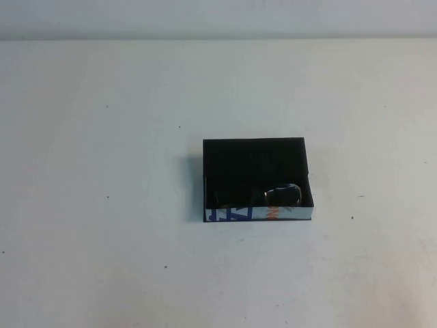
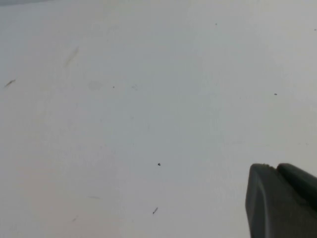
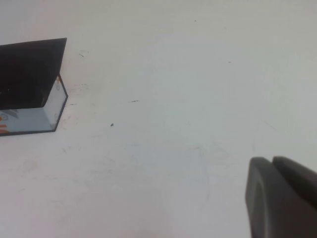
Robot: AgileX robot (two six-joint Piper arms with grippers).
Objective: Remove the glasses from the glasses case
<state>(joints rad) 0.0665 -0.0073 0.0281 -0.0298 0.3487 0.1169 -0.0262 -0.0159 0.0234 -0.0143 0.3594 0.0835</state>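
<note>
Both hands sit low over bare white table (image 1: pixel 102 260) on the robot's side, only a dark corner of the left hand (image 2: pixel 282 201) and right hand (image 3: pixel 282 196) showing, so can't tell how they're set. Further out, mid-table, the glasses case (image 1: pixel 235 214) lies open with its printed white wall facing the robot. The glasses (image 1: pixel 283 194) are inside, tucked against that wall toward the right.
</note>
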